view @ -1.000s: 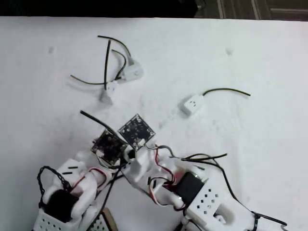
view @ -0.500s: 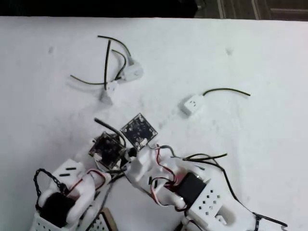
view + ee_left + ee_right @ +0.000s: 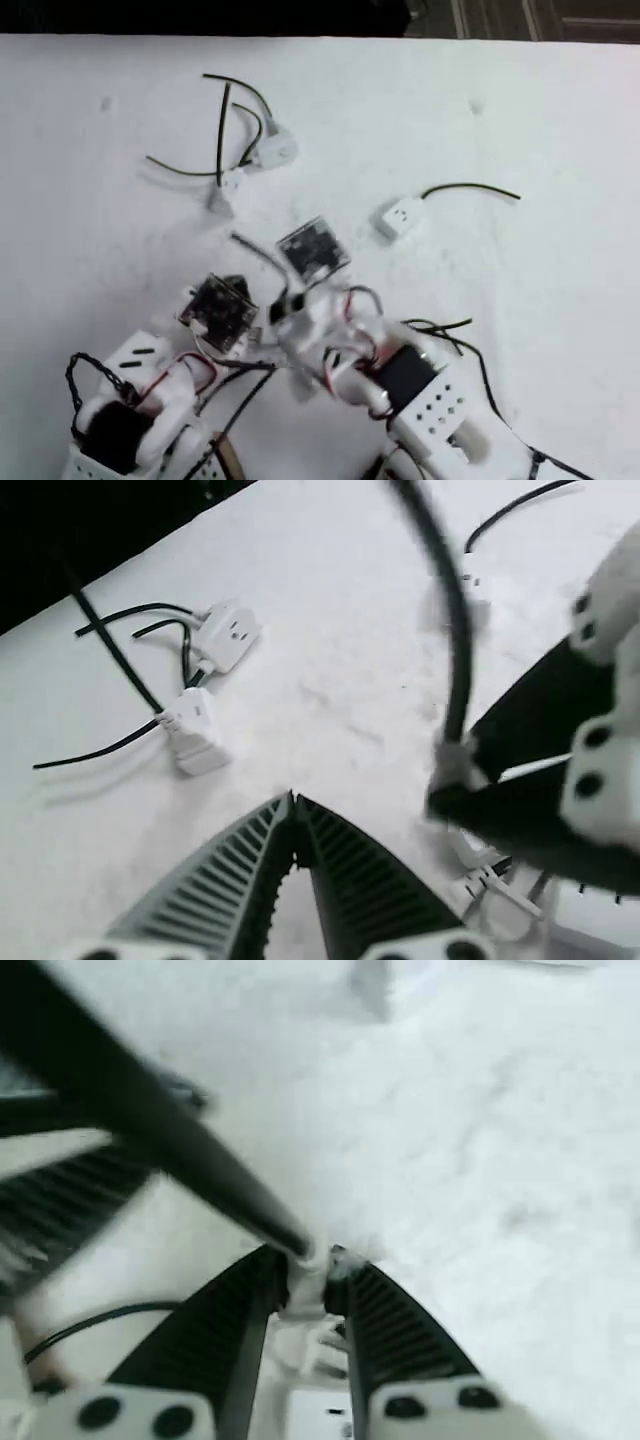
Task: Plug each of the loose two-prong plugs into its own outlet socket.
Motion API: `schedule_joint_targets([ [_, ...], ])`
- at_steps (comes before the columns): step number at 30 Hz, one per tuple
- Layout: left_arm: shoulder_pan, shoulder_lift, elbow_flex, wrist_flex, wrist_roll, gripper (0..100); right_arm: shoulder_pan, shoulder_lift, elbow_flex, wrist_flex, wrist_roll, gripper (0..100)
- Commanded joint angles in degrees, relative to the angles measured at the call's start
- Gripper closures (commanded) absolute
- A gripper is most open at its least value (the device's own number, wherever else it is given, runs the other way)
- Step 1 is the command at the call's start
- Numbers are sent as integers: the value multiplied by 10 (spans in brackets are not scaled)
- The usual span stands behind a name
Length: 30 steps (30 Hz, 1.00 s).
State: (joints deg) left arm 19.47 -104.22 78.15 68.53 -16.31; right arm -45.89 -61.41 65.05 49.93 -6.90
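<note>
My right gripper (image 3: 308, 1260) is shut on a small white two-prong plug (image 3: 303, 1278), whose black cord (image 3: 150, 1120) rises away from the jaws. In the high view this cord (image 3: 256, 252) sticks out to the left of the right arm's wrist near the table's middle. My left gripper (image 3: 295, 815) is shut with nothing in it and hovers just left of the right gripper. Two white outlet blocks (image 3: 228, 635) (image 3: 195, 735) with black cords lie close together at the far left (image 3: 275, 150) (image 3: 230, 185). A third white outlet (image 3: 400, 217) lies to the right.
The white table (image 3: 540, 120) has open room on its right side and along the far edge. Loose black wires (image 3: 435, 328) trail from the right arm near the front. The left arm's base (image 3: 120, 420) sits at the front left corner.
The right gripper has carried the plug and its cord up and to the right, toward the table's middle. The left arm is still at the front left.
</note>
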Motion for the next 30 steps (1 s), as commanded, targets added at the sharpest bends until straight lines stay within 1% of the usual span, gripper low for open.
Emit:
schedule_joint_targets([
  [1,-58,1,-21,-2,-4,975,116,-7,-43,1,0,981],
  [3,-65,1,-19,1,-4,974,169,-7,-58,7,5,981],
  [7,-68,2,-18,2,-5,973,258,-3,-93,39,44,981],
  [9,-68,2,-20,0,-30,973,295,-2,-104,45,44,981],
  [12,-68,4,-22,-8,-95,975,342,-1,-107,42,44,981],
  [19,-64,16,-26,-19,-109,972,419,-1,-113,34,44,981],
  [21,-64,58,-46,-19,-109,972,433,-1,-114,33,44,981],
  [23,-58,130,-84,-20,-113,972,439,-1,-117,34,44,981],
  [27,-14,310,-185,-10,-176,971,440,0,-122,36,44,981],
  [30,13,438,-248,-2,-224,913,459,0,-123,34,44,981],
])
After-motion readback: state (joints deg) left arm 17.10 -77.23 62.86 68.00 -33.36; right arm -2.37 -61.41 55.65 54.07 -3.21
